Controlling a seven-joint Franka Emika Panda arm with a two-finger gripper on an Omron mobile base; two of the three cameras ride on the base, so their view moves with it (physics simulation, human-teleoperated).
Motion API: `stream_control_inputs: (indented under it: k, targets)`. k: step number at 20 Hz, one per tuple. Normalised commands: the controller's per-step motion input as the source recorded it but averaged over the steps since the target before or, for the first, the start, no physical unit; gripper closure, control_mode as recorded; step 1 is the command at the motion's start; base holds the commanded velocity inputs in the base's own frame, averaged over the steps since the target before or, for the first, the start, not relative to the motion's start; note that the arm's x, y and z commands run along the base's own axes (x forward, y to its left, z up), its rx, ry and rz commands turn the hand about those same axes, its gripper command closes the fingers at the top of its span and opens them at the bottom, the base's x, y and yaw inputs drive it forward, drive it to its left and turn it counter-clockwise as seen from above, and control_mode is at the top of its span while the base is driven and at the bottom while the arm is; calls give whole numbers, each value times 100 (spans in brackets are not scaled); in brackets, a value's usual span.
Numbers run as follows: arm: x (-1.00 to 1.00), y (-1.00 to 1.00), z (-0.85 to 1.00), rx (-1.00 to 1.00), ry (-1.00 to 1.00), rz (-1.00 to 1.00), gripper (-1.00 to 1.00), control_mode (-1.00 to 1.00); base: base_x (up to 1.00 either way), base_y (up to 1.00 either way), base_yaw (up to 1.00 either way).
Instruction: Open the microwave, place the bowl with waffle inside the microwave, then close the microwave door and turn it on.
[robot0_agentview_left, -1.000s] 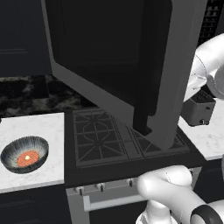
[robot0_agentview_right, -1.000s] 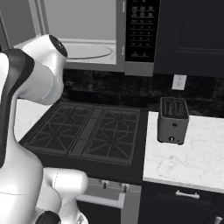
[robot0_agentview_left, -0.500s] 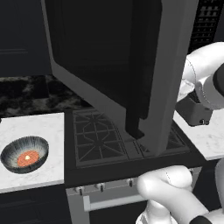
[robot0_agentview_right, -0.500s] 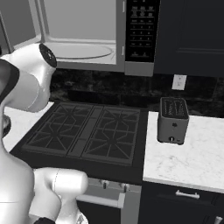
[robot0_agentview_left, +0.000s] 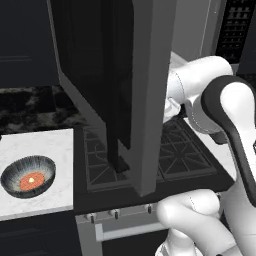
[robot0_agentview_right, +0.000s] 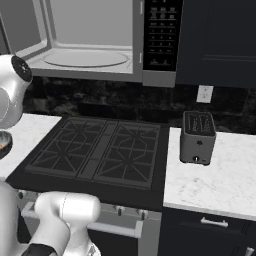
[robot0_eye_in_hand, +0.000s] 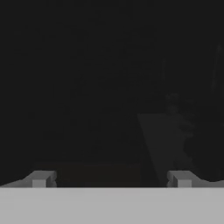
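Note:
The microwave (robot0_agentview_right: 90, 25) hangs above the stove with its light grey cavity and glass turntable (robot0_agentview_right: 85, 59) exposed. Its microwave door (robot0_agentview_left: 100, 75) stands swung wide out toward me, edge-on in the left base view. The dark grey-blue bowl (robot0_agentview_left: 28, 176) sits on the white counter at the left, and the orange-red waffle (robot0_agentview_left: 31, 181) lies in it; a sliver of the bowl (robot0_agentview_right: 4, 142) peeks past my arm in the right base view. My gripper (robot0_eye_in_hand: 111, 180) is open and empty, its fingertips (robot0_eye_in_hand: 41, 179) wide apart before a dark surface. The door hides the hand in the left base view.
A black gas stove (robot0_agentview_right: 100, 155) lies below the microwave. A dark toaster (robot0_agentview_right: 198, 137) stands on the white counter (robot0_agentview_right: 220, 180) to the right. The black button panel (robot0_agentview_right: 161, 35) sits at the microwave's right. The open door juts out over the stove.
The door has swung farther open toward the left. My arm has moved left with it, and the hand has passed behind the door's edge.

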Motion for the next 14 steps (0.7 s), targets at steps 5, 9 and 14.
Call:
stream_control_inputs:
  k: [5, 9, 14]
  targets:
    - [18, 47, 16, 10, -5, 1, -100, -100, 0, 0, 0]
    - [33, 17, 15, 13, 0, -1, -100, -100, 0, 0, 0]
    - [47, 19, 1, 5, 0, -6, -100, -100, 0, 0, 0]
